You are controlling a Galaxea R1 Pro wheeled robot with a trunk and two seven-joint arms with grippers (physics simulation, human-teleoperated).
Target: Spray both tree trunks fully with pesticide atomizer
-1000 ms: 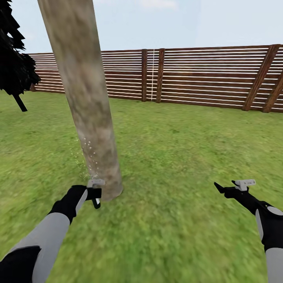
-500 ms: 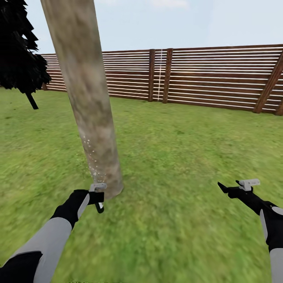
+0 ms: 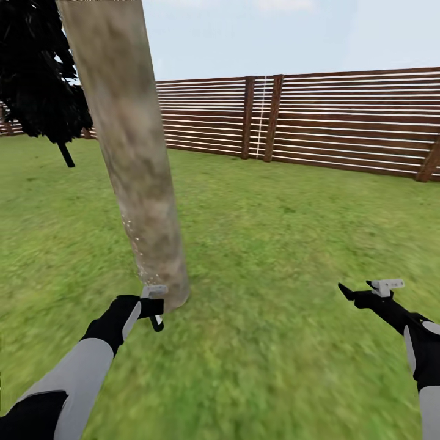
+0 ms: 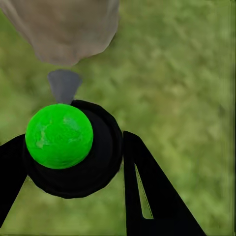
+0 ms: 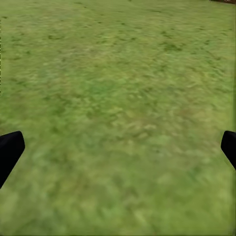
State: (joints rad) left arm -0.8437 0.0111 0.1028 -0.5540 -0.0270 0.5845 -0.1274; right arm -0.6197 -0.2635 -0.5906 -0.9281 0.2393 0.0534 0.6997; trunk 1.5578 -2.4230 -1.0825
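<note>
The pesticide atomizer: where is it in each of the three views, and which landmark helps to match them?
Head view: the pesticide atomizer is low and left of centre, in the left gripper, at the foot of the tree trunk.
Left wrist view: the atomizer, with its green dot, sits between the fingers.
Right wrist view: lawn, with no atomizer.
Shared landmark: the trunk base.

Green lawn (image 3: 275,232) thru-out; brown slat fence (image 3: 342,122) at back; dark tree (image 3: 40,79) far left; pale sky.
</note>
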